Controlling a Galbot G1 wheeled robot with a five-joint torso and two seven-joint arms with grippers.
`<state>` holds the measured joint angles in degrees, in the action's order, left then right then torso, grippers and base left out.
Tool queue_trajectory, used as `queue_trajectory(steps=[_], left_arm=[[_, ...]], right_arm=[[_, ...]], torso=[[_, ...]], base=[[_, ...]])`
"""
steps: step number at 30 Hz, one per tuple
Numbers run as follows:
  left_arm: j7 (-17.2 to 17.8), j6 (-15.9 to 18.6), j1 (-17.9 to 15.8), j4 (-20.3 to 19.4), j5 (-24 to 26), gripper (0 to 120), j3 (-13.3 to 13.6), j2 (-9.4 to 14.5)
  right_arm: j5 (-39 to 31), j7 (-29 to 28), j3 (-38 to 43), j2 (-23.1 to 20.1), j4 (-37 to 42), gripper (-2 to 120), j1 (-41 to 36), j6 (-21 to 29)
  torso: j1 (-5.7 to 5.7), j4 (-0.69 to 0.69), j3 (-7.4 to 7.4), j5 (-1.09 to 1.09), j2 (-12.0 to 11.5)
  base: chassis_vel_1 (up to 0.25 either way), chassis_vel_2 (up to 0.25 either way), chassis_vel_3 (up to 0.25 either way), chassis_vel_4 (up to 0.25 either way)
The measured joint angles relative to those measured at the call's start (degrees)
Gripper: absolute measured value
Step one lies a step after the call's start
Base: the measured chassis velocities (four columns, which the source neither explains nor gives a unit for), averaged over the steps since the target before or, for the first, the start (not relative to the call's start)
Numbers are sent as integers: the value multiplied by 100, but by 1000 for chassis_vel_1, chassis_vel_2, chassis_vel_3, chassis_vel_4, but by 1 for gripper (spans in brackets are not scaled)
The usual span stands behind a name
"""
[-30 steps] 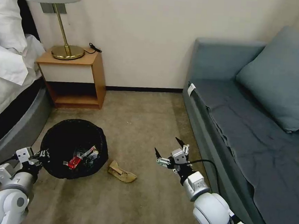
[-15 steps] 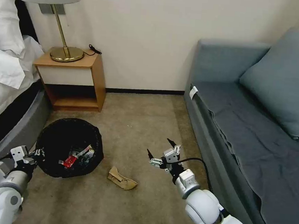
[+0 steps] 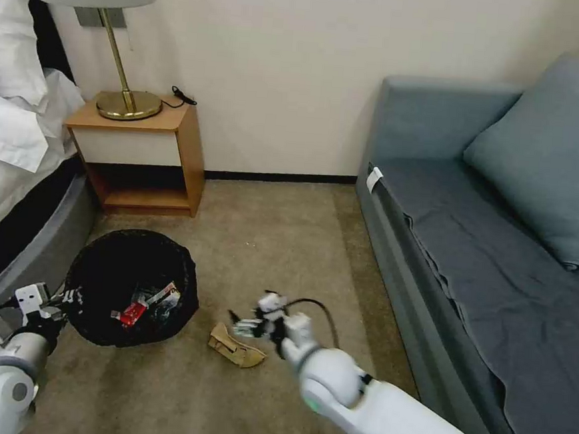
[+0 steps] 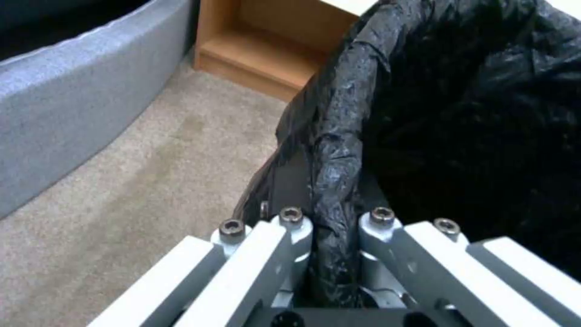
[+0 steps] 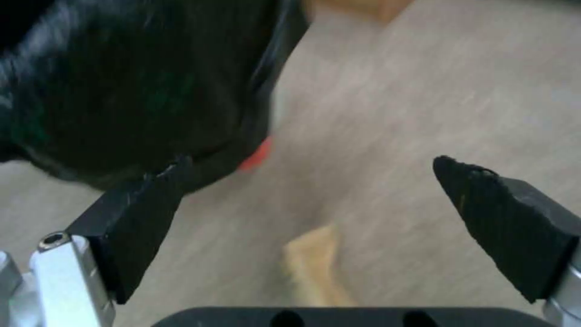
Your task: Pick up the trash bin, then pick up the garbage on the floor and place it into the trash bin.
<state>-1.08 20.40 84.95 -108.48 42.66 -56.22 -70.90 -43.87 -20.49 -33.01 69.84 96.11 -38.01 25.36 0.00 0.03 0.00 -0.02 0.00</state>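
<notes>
Glossy white rounded arm shells end in grey wrist blocks and silver linkage grippers: the right gripper (image 5: 315, 200) carries black wedge-shaped fingertips (image 5: 502, 218) and a looping black cable (image 3: 309, 303), the left gripper (image 4: 333, 218) round socket-head screws.

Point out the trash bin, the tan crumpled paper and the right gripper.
trash bin (image 3: 90, 325), head view, black-bagged near rim.
tan crumpled paper (image 3: 236, 348), head view, its middle.
right gripper (image 5: 315, 200), right wrist view, between its open fingertips.

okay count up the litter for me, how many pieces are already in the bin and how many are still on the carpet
In the trash bin, clearly visible: 1, a red-and-white packet; the darker bits beside it cannot be counted.
On the carpet: 1, the crumpled tan paper.
Total clearly visible: 2.
</notes>
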Motion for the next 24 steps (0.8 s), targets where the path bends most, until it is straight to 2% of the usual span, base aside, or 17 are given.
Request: queue_trajectory(steps=[1, 3, 6, 8, 10, 15, 24], left_arm=[[-2, 0, 5, -10, 6, 4, 2, -2], [-5, 0, 7, -12, 9, 4, 2, -3], [-29, -14, 20, -14, 41, 4, -28, 0], [-30, -16, 23, -13, 46, 4, -39, 2], [-37, -22, 33, 7, 71, 4, -96, 22], [-43, -30, 33, 41, 76, 4, -123, 38], [-45, -40, 30, 68, 59, 4, -120, 17]], right_arm=[[-358, -144, -94, 122, -138, 100, 133, 244], [-565, -245, -143, 195, -222, 100, 201, 379], [-1479, -791, -288, 442, -611, 100, 391, 946], [-1610, -887, -295, 489, -692, 100, 399, 1028], [-2081, -1290, -295, 651, -1001, 100, 407, 1245], [-2805, -1801, -236, 908, -1425, 100, 408, 1451], [-3052, -2036, -65, 1353, -2341, 100, 456, 1609]], torso=[[0, -1, 0, 0, 0], [0, -2, 0, 0, 0], [0, -3, 0, 0, 0], [0, -3, 0, 0, 0], [0, -3, 0, 0, 0], [0, -3, 0, 1, 0], [0, -3, 0, 1, 0]], base=[[0, 0, 0, 0], [0, 0, 0, 0], [0, 0, 0, 0], [0, 0, 0, 0], [0, 0, 0, 0], [0, 0, 0, 0], [0, 0, 0, 0]])
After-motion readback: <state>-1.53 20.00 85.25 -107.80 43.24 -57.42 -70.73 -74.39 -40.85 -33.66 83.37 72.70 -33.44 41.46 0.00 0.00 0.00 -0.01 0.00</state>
